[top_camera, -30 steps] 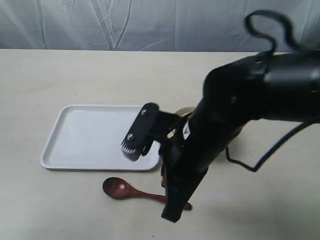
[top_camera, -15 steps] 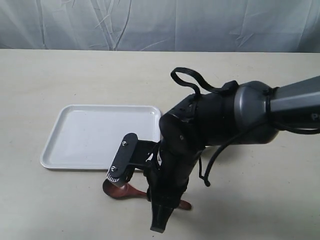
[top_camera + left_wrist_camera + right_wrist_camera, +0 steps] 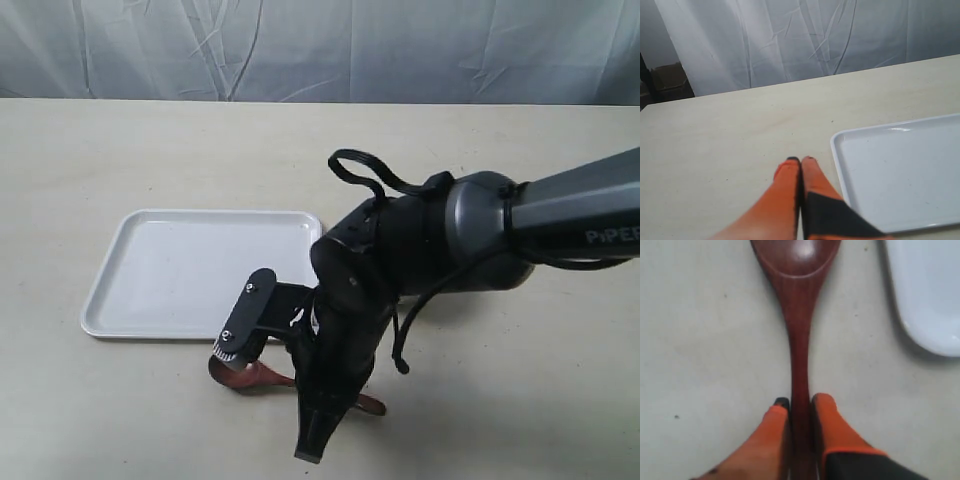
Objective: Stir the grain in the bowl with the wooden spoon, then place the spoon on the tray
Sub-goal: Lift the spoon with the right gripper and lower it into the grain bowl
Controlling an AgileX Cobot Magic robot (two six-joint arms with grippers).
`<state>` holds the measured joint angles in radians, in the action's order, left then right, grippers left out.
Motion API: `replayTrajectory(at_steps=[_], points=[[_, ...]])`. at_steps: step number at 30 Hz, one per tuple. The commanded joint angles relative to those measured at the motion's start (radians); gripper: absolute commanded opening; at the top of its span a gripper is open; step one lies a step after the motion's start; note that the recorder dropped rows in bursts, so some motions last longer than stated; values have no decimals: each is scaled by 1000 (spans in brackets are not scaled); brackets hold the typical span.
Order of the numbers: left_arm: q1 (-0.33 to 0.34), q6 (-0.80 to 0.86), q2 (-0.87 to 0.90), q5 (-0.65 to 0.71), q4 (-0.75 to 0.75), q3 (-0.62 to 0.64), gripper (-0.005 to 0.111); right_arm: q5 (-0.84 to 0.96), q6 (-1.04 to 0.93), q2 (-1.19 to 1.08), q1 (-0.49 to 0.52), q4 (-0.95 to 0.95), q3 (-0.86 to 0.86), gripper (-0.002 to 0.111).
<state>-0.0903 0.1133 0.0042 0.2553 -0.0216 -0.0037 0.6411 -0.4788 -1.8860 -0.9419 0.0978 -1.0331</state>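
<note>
The dark reddish-brown wooden spoon [image 3: 796, 300] lies flat on the beige table, in front of the tray's near edge. My right gripper [image 3: 800, 401] is down over it, its orange fingers pressed against both sides of the slim handle. In the exterior view only the spoon's [image 3: 238, 378] round bowl and handle tip show from under the right arm [image 3: 410, 260]. The white tray [image 3: 190, 265] lies empty to the left. My left gripper [image 3: 801, 160] hovers shut and empty beside the tray's [image 3: 900, 175] edge. The bowl and grain are hidden behind the right arm.
A grey cloth backdrop [image 3: 300, 45] closes off the far edge of the table. A black cable [image 3: 360, 170] loops above the right arm. The tray's rounded corner [image 3: 927, 295] sits close beside the spoon's head.
The right arm swung down and toward the front of the table, covering the bowl. Its gripper dropped onto the spoon's handle. The spoon has stayed on the table.
</note>
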Motion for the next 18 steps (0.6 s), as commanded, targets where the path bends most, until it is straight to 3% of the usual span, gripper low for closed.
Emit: replayTrajectory(at_steps=[1, 4, 7, 12, 18], points=[[-1, -1, -4, -9, 5, 4, 0, 227, 15, 148, 8, -61, -109, 0], [-1, -1, -4, -9, 2, 4, 0, 367, 59, 247, 77, -253, -177, 0], [-1, -1, -4, -9, 2, 4, 0, 457, 113, 287, 232, -502, -189, 0], [-1, -1, -4, -9, 2, 4, 0, 442, 111, 249, 374, -520, -189, 0], [-1, -1, -4, -9, 2, 4, 0, 449, -39, 211, 388, -539, -189, 0]])
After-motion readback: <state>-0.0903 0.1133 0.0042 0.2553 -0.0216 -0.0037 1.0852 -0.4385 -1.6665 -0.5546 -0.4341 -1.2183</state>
